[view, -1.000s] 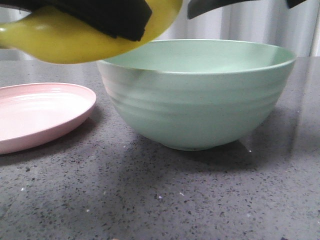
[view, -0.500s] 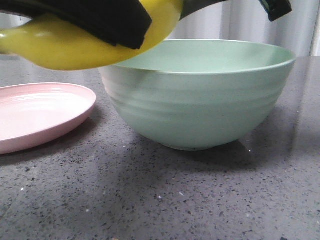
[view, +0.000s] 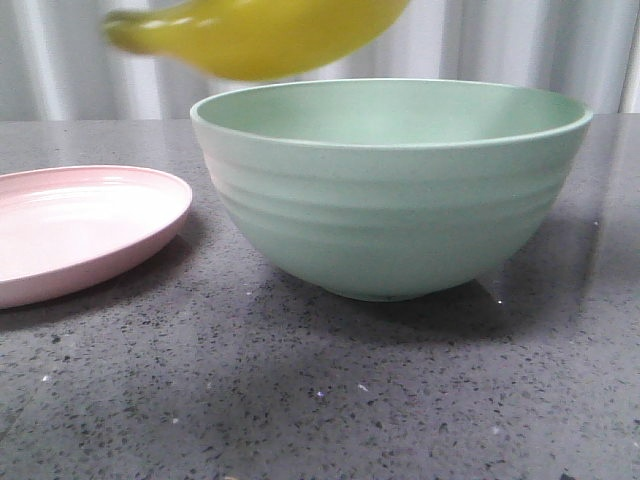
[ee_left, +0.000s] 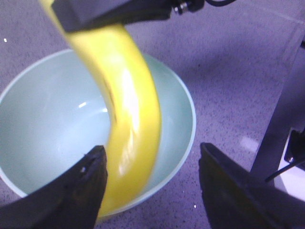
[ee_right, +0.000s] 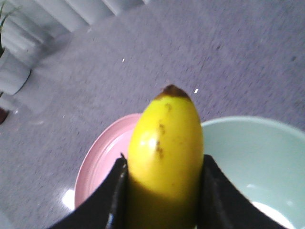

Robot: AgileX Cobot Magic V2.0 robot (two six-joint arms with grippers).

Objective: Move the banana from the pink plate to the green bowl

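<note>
Item: banana, glossy, firm-looking, probably slippery, pinched near one end by my right gripper over the green bowl, clear of the pink plate; left gripper fingers spread, holding nothing.

We see the banana, blurred, in the air above the green bowl's left rim, clear of it. The bowl stands on the speckled grey tabletop. The pink plate lies to its left, apart.
</note>
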